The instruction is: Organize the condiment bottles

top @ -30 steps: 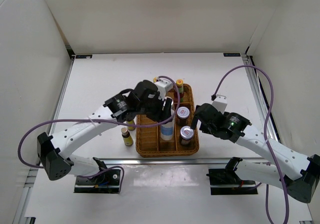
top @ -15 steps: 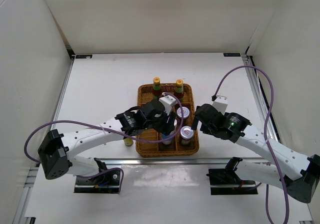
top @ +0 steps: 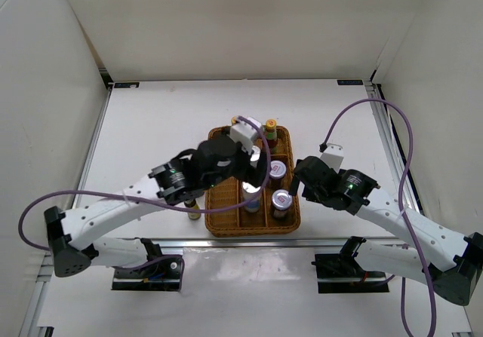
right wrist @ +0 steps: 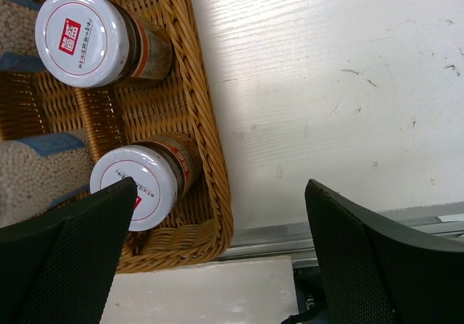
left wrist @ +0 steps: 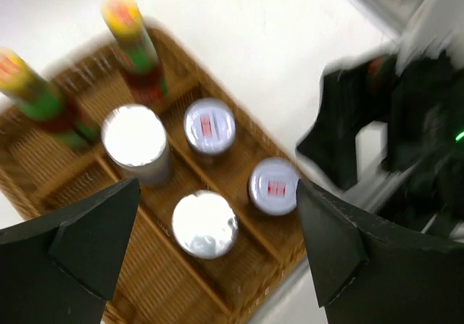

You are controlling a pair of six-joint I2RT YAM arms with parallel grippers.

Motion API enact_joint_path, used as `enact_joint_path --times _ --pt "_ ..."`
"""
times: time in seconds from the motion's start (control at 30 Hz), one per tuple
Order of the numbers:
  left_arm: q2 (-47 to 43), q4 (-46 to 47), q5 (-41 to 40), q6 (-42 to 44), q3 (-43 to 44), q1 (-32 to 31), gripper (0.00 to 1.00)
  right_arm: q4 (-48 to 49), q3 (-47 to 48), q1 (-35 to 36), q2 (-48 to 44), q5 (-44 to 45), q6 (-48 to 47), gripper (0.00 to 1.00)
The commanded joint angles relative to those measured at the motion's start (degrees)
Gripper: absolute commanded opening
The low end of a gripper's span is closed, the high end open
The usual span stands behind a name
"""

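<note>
Since left gripper (left wrist: pixel 217 188) and right gripper (right wrist: pixel 221 185) gape empty, the left should lift straight off the shakers (left wrist: pixel 205 224), then fetch what seems a tiny bottle (top: pixel 194 213) beside the tray (right wrist: pixel 203 121).

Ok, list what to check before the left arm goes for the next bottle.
1. Left claw open and empty: ok.
2. Right claw open and empty: ok.
3. Both shakers upright in the wicker tray: ok.
4. Both jars and both tall bottles in the tray: ok.
5. Every bottle in the tray: not ok; a tiny yellow bottle stands on the table, left of the tray.
6. Second tiny bottle located: cannot tell; none shows in any view.
</note>
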Motion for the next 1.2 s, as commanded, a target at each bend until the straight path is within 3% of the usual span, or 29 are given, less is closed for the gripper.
enact_joint_path --times 0.0,0.2,0.37,0.5,0.97,1.17 --pt "-5.06 -6.22 -9.90 2.08 8.11 -0.25 1.00 0.09 -0.45 -0.20 -0.28 1.29 1.27 1.00" --pt "-7.44 -14.24 -13.47 -7.67 3.22 11.06 1.00 1.23 -0.98 -0.20 -0.28 0.76 0.74 1.00" --pt "-6.91 -19.25 -13.47 -14.62 -1.27 15.39 1.00 1.23 -0.98 -0.20 0.33 -0.38 -0.31 1.00" --pt "-5.16 -19.96 -8.74 -16.56 -2.77 19.69 1.00 1.76 -0.98 -0.20 0.86 -0.38 -0.31 1.00" --pt "-2.16 -20.58 -5.21 -20.26 -9.71 23.92 0.90 2.29 -0.98 -0.20 0.24 -0.38 -0.83 1.00" --pt "-0.41 -20.58 -5.21 -20.26 -10.77 25.76 0.77 2.29 -0.98 -0.20 0.77 -0.38 -0.84 1.00"
